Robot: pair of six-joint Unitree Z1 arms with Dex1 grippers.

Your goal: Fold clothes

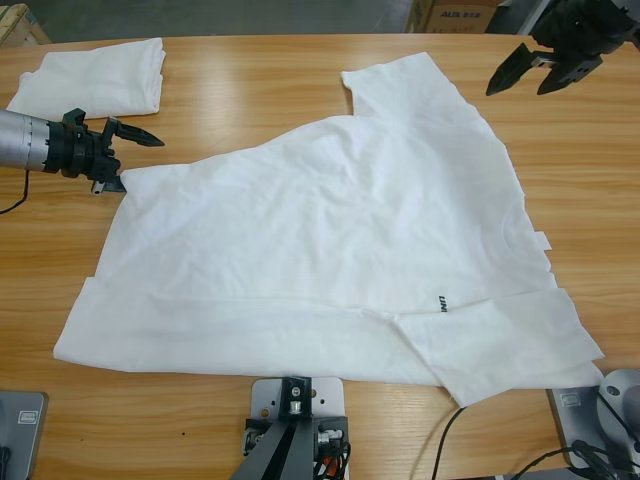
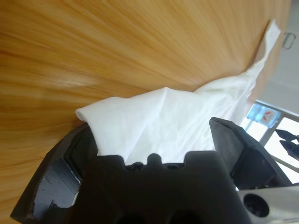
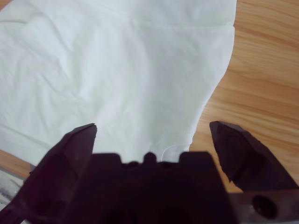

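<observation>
A large white T-shirt (image 1: pixel 330 230) lies spread and creased across the middle of the table, with a tiny dark printed mark (image 1: pixel 443 303) near its lower right. My left gripper (image 1: pixel 135 162) comes in from the left edge and stands open around the shirt's upper left corner (image 2: pixel 140 121), which lies between the jaws. My right gripper (image 1: pixel 520 88) hangs open above the table at the top right, just off the shirt's upper right sleeve (image 1: pixel 410 85). The right wrist view looks down on the white cloth (image 3: pixel 121 70) beneath that open gripper (image 3: pixel 153 125).
A second white T-shirt (image 1: pixel 92 76) lies folded at the table's far left corner. Bare wood (image 1: pixel 250 90) shows between it and the spread shirt, and more to the right of the shirt (image 1: pixel 590 200). Cardboard boxes (image 1: pixel 455 12) stand beyond the far edge.
</observation>
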